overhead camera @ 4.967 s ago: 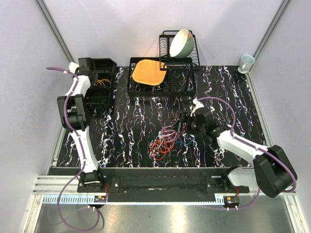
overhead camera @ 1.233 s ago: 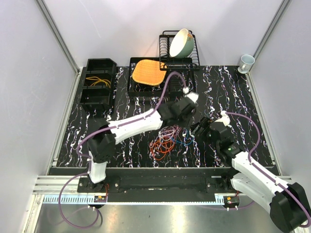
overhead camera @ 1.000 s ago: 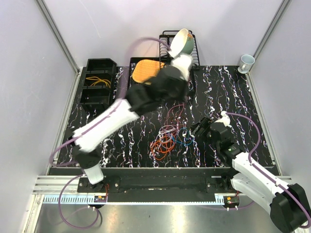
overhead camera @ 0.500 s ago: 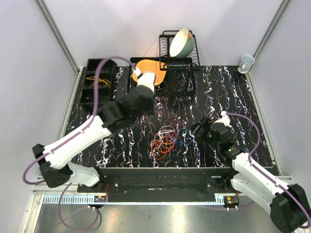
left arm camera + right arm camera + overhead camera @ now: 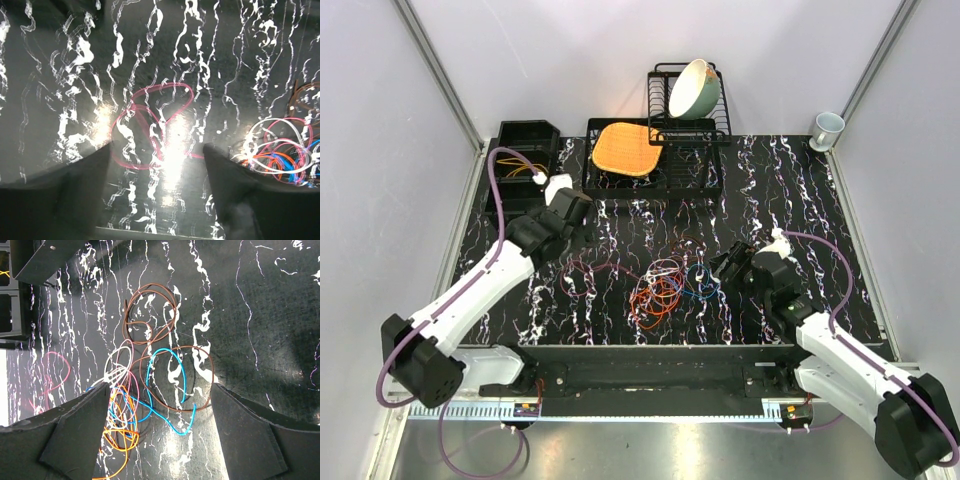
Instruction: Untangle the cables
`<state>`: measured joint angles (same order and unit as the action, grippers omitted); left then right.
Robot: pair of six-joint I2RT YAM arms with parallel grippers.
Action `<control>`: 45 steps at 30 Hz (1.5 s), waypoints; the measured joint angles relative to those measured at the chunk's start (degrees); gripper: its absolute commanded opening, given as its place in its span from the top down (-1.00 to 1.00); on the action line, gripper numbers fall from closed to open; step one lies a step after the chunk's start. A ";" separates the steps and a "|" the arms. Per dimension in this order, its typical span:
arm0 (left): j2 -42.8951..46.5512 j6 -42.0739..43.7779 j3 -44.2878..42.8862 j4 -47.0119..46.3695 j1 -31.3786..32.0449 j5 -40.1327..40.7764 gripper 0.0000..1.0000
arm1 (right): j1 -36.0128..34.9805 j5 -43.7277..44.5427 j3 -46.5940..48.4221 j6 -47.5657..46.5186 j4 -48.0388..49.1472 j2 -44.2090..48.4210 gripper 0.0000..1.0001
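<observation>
The cables lie in two groups on the black marbled table. A tangle of orange, red, blue and white loops (image 5: pixel 663 290) sits at the centre front. In the right wrist view it shows brown loops (image 5: pixel 150 310), a cyan wire (image 5: pixel 172 385) and orange coils (image 5: pixel 120 435). A single red cable (image 5: pixel 588 273) lies apart to the left of the tangle, a loose pink-red loop (image 5: pixel 150 125) in the left wrist view. My left gripper (image 5: pixel 568 208) hovers open above and behind it, its jaws (image 5: pixel 157 190) empty. My right gripper (image 5: pixel 725 267) stands open just right of the tangle, nothing between its fingers (image 5: pixel 160 435).
Black bins (image 5: pixel 525 160) at the back left hold yellow wires. A black tray with an orange mat (image 5: pixel 625 148) and a dish rack with a bowl (image 5: pixel 692 88) stand at the back centre. A mug (image 5: pixel 827 128) sits at the back right corner.
My left arm swung from above the tangle toward the back left, carrying the red cable. Its jaws have opened and the cable now lies on the table left of the tangle. The right arm stayed still.
</observation>
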<state>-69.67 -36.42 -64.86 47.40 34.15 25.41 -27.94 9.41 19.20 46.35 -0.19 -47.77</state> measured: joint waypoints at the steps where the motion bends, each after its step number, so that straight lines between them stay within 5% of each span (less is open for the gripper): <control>1: -0.66 -0.22 0.02 -0.15 -0.07 -0.44 -0.85 | 0.00 -0.02 0.00 -0.02 0.02 -0.07 -0.74; 15: -10.88 1.33 -1.51 -4.00 4.68 -8.87 -0.85 | 0.00 -0.55 0.02 -0.31 0.85 -2.27 -0.74; 30: -23.63 -10.21 -4.28 -7.58 12.70 -10.40 -0.69 | 0.00 -1.66 0.02 -0.94 1.64 -3.13 -0.75; 34: -23.78 -12.66 -4.55 -7.50 12.59 -10.23 -0.26 | 0.00 -1.99 0.02 -1.11 1.70 -3.17 -0.75; 37: -24.13 -13.68 -4.57 -7.45 12.61 -10.19 -0.13 | 0.00 -2.01 0.02 -1.14 1.75 -3.21 -0.75; 40: -25.18 -14.34 -4.66 -7.43 12.61 -10.19 0.42 | 0.00 -2.03 0.02 -1.16 1.92 -3.41 -0.75; 41: -25.55 -14.62 -4.68 -7.56 12.61 -10.19 0.99 | 0.00 -2.05 0.02 -1.18 1.95 -3.48 -0.75; 45: -26.58 -14.60 -4.79 -7.30 12.66 -10.19 1.00 | 0.00 -2.19 0.02 -1.33 2.01 -3.65 -0.75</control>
<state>-96.25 -51.03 -69.65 40.10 46.81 15.22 -27.94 7.22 19.22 45.01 1.83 -51.42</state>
